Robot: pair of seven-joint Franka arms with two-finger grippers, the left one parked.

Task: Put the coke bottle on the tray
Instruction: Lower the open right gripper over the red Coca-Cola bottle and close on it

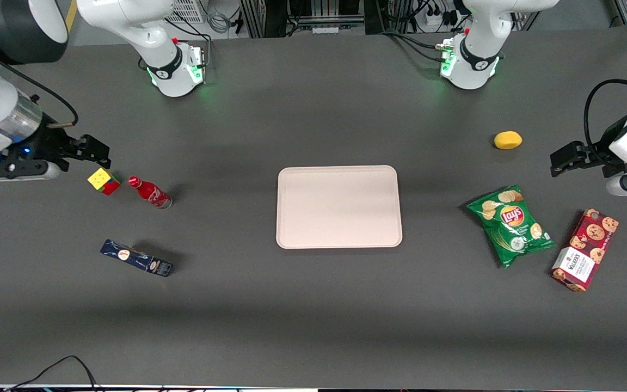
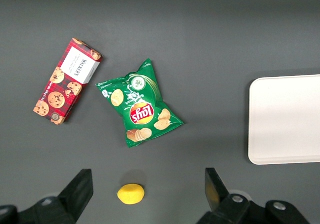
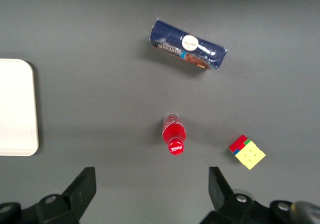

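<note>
1. The coke bottle (image 1: pixel 150 193) stands upright on the table (image 1: pixel 313 316), toward the working arm's end. It is well apart from the tray (image 1: pixel 339 207), so the placing is not yet done.
2. The tray lies flat near the middle of the table, and nothing rests on it. In the right wrist view only its rounded edge (image 3: pixel 17 107) shows.
3. The end effector (image 1: pixel 93 149) hangs above the table near the working arm's end, just beside a coloured puzzle cube (image 1: pixel 103 181) and near the bottle. Its fingers (image 3: pixel 82 186) are spread wide apart with nothing between them. It holds nothing and touches nothing.
4. In the right wrist view the bottle (image 3: pixel 174 134) appears cap-up between the lines of the two fingers but ahead of them, so the approach looks roughly lined up, though no grasp has begun.
5. A dark blue box (image 1: pixel 136 258) lies nearer the front camera than the bottle. The cube sits beside the bottle, close enough to crowd a grasp.
6. As I judge it, the whole job remains: lower onto the bottle, close on it, lift, carry it to the tray and set it down.
7. A chip bag (image 1: pixel 511 224), a cookie box (image 1: pixel 584 249) and a lemon (image 1: pixel 508 140) lie toward the parked arm's end, away from the likely path.
</note>
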